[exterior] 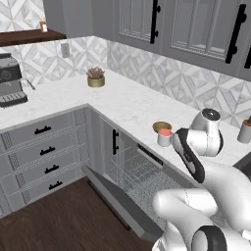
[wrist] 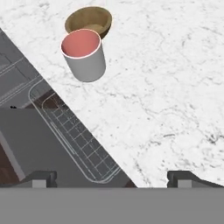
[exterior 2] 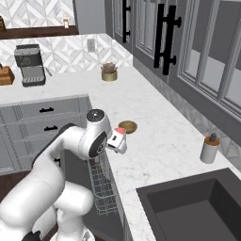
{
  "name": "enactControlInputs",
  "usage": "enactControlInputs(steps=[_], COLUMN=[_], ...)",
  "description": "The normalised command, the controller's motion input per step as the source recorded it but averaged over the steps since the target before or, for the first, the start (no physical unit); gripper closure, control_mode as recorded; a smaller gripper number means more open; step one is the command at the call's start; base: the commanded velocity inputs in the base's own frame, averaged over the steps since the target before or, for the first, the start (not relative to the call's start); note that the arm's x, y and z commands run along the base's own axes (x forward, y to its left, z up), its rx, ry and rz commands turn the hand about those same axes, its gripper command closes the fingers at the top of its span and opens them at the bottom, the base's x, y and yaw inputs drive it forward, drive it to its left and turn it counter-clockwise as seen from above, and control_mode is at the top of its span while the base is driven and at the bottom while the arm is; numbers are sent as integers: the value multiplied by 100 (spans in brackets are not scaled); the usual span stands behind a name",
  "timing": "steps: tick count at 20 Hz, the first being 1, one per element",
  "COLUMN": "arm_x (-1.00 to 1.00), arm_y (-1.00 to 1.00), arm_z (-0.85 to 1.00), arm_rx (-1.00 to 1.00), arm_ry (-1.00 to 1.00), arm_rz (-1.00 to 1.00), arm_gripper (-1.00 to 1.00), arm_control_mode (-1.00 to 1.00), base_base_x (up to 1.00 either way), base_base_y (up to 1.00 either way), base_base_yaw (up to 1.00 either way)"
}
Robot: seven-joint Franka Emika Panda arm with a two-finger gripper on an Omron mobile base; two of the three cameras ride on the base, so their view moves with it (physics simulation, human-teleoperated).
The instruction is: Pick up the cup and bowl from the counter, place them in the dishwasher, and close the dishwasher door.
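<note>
My gripper (wrist: 111, 177) hangs over the counter's (wrist: 175, 87) front edge with its jaws spread wide and nothing between them; the two dark fingertips (wrist: 41, 178) stand far apart at the bottom of my hand view. I hold nothing yet, so I judge I am on the first step: reaching for the cup.

The cup (wrist: 84, 54) stands upright on the white marble at about 11 o'clock in my hand view, its salmon-red inside facing me. The brown bowl (wrist: 89, 19) sits just behind it, toward 12 o'clock, close enough that their rims seem to touch or nearly so; I cannot tell which. In the left base view the cup (exterior: 164, 137) and bowl (exterior: 162, 127) sit near the counter edge, just at 9 o'clock of my wrist.

Below the counter the dishwasher (exterior: 139, 176) is open, its door (exterior: 120, 201) dropped down and the grey wire rack (wrist: 78, 140) showing, so the way in is clear.

Next, I should move forward and left until the cup lies between my fingers, come down around its wall, and close. The risk I see is knocking the bowl, since it sits so tight behind the cup; my far finger needs to slip in cleanly or take the cup from its sides.
</note>
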Motion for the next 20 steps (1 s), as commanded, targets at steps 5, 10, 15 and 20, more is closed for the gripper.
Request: enactControlInputs(steps=[5, 10, 15, 20], arm_x=[46, 46, 31, 37], arm_y=[-24, -9, -2, -1], arm_z=[0, 0, 0, 0], arm_rx=[0, 0, 5, 12], arm_ry=[0, 0, 0, 0], arm_rz=[-14, -10, -2, 0], arm_gripper=[-100, -100, -100, -100], arm_control_mode=[-100, -100, -100, -100], base_base_x=[0, 0, 0, 0], base_base_y=[0, 0, 0, 0], base_base_yaw=[0, 0, 0, 0])
